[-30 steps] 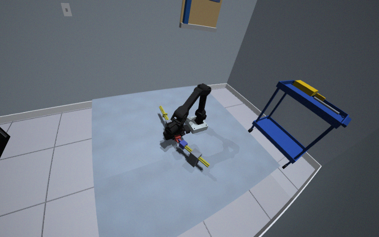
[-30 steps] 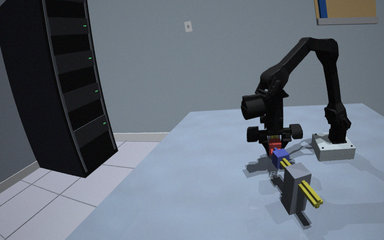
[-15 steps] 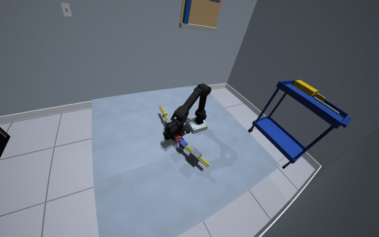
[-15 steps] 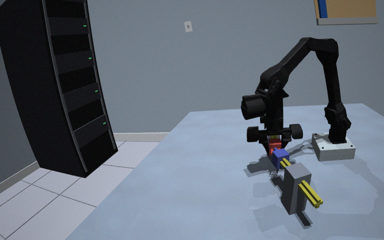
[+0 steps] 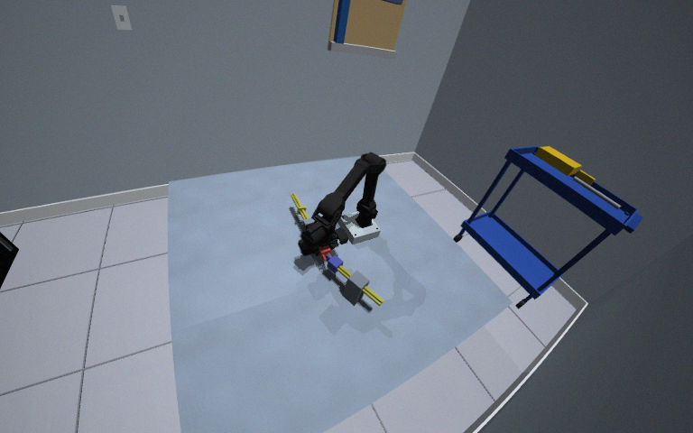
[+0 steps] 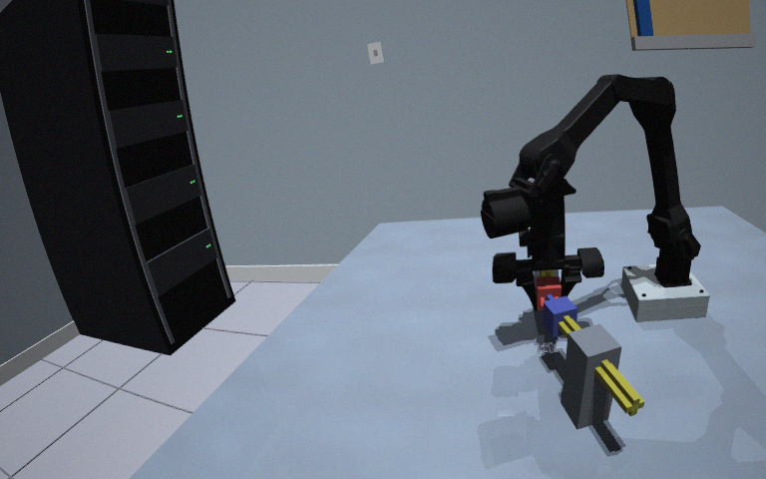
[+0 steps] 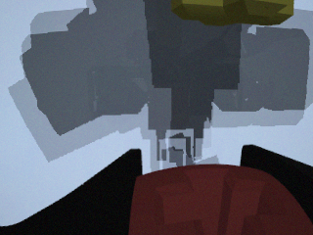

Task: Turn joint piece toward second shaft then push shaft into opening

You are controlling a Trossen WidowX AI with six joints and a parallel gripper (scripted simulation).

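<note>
The red joint piece (image 5: 325, 253) (image 6: 548, 294) (image 7: 196, 206) sits between the fingers of my gripper (image 5: 325, 250) (image 6: 550, 299) (image 7: 192, 159), which is shut on it from above. A blue joint part (image 5: 334, 263) (image 6: 559, 313) adjoins the red piece on the end of the first yellow shaft (image 5: 374, 296) (image 6: 619, 388). That shaft passes through a grey block (image 5: 355, 290) (image 6: 584, 364). The second yellow shaft (image 5: 295, 201) (image 7: 232, 12), with a collar, runs back beyond the gripper. Its block is mostly hidden by the arm. The opening's exact direction is not visible.
The pale arm base (image 5: 364, 234) (image 6: 671, 304) stands right of the gripper on the blue mat (image 5: 229, 357) (image 6: 338, 395). A blue cart (image 5: 511, 244) stands off the mat at right. A black rack (image 6: 50, 169) stands at left.
</note>
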